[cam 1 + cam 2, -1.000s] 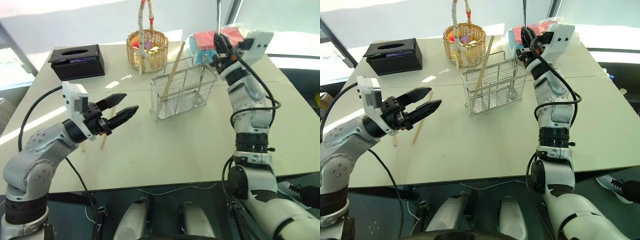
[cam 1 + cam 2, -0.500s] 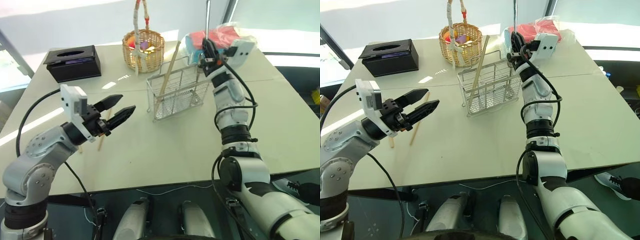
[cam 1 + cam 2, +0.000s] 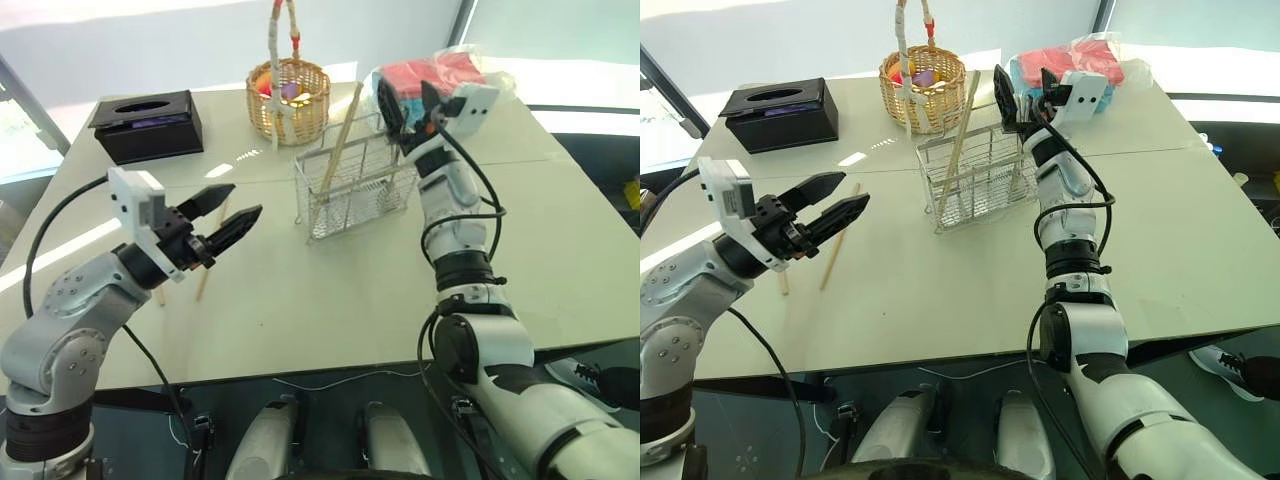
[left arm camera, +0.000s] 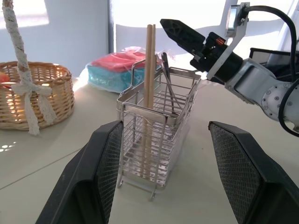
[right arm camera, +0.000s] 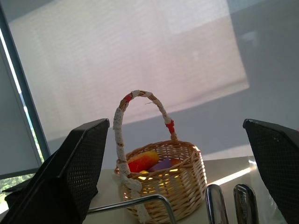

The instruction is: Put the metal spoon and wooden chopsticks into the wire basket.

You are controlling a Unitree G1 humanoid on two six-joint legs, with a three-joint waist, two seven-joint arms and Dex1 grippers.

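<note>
The wire basket (image 3: 355, 185) stands mid-table. A pair of wooden chopsticks (image 4: 150, 70) leans upright inside it, and the metal spoon's thin handle (image 4: 169, 86) stands in it beside them. My right gripper (image 3: 408, 102) hovers open just above the basket's far right end, holding nothing. In the right wrist view two shiny metal ends (image 5: 212, 203) rise between its fingers. Another wooden chopstick (image 3: 205, 277) lies on the table at the left, below my left gripper (image 3: 243, 200). That gripper is open and empty, pointing at the basket from a short way off.
A round wicker basket (image 3: 290, 100) with a tall handle stands behind the wire basket. A black tissue box (image 3: 148, 122) sits at the far left. A clear bag of red and teal cloths (image 3: 440, 72) lies behind my right gripper.
My right gripper has opened, and the spoon it held upright has dropped into the wire basket. The left arm has hardly moved.
</note>
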